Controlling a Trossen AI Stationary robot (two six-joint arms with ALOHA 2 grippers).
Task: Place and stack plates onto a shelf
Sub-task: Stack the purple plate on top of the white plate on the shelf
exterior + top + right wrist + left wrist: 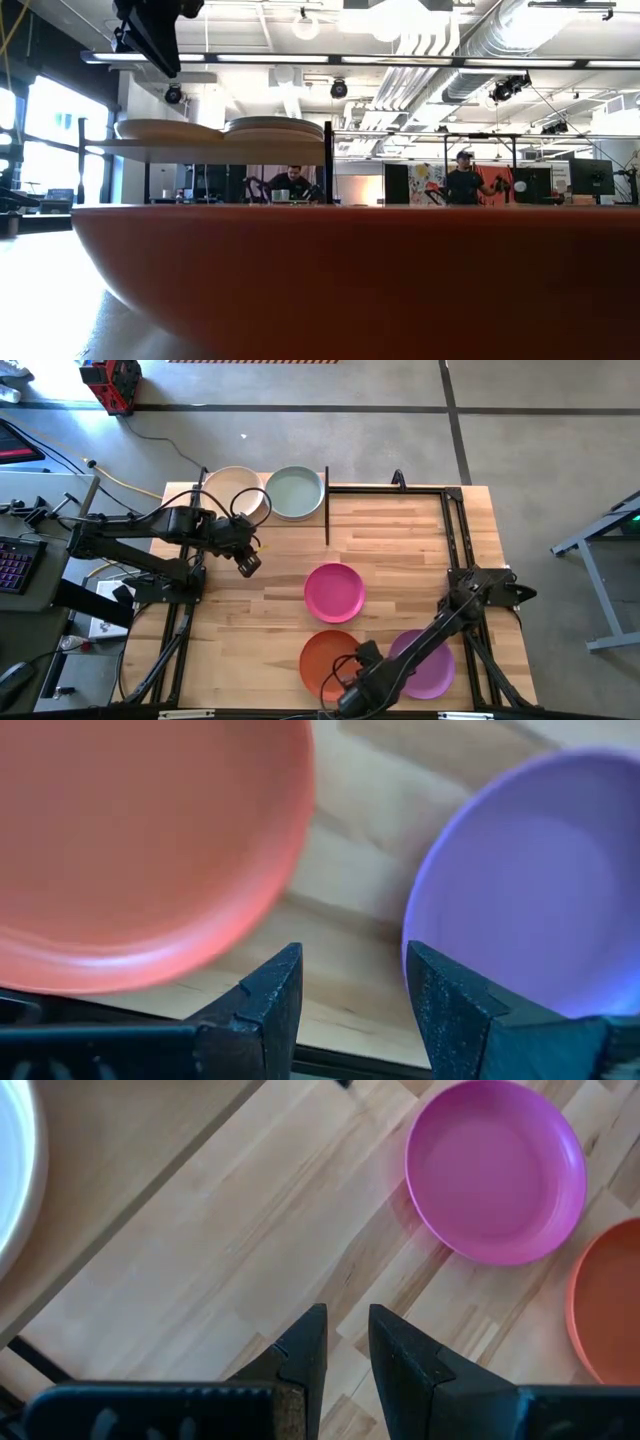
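The shelf (300, 520) stands at the far left of the surface (400, 560). Three plates rest on it: a pale green plate (296, 493) stacked on another plate, and a cream plate beside them, their rims touching or nearly so.

The left claw (247, 563) hangs over bare wood just in front of the shelf, apart from every plate. In its wrist view its fingers (305, 1350) are nearly closed with only a narrow gap, and nothing is between them. The magenta plate (334, 592) lies near it, toward the middle of the surface.

The right claw (352, 682) sits low at the near edge, between the orange plate (325, 660) and the purple plate (425, 663). Its fingers (265, 990) are spread and empty, pointing at the strip of wood between the two plates. The orange plate's rim is just beside one finger and the purple plate's rim just beside the other.
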